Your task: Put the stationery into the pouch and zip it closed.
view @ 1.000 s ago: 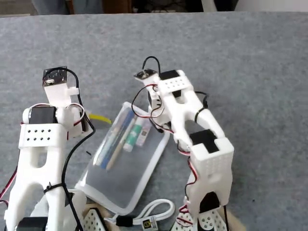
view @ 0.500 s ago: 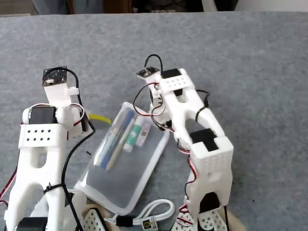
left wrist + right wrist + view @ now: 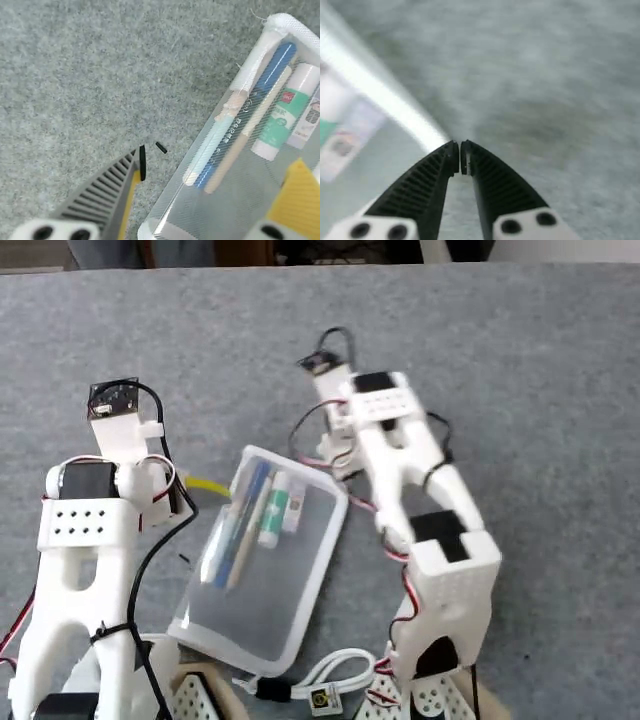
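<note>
pouch [image 3: 255, 612] lay flat on the grey table [image 3: 520, 360] between the two arms. stationery [image 3: 245, 530] was already inside, bunched toward its far end: blue pen [image 3: 272, 70], a pale pen, a tan stick and a green-labelled glue stick [image 3: 280, 117], side by side. left gripper [image 3: 220, 162] sat low with its fingers wide apart, straddling the pouch's long edge: dark finger over the table, yellow one over the pouch. right gripper [image 3: 460, 152] had its tips together at the end of the pouch's white rim, by the far corner. couldn't tell if it pinched a zip pull.
</note>
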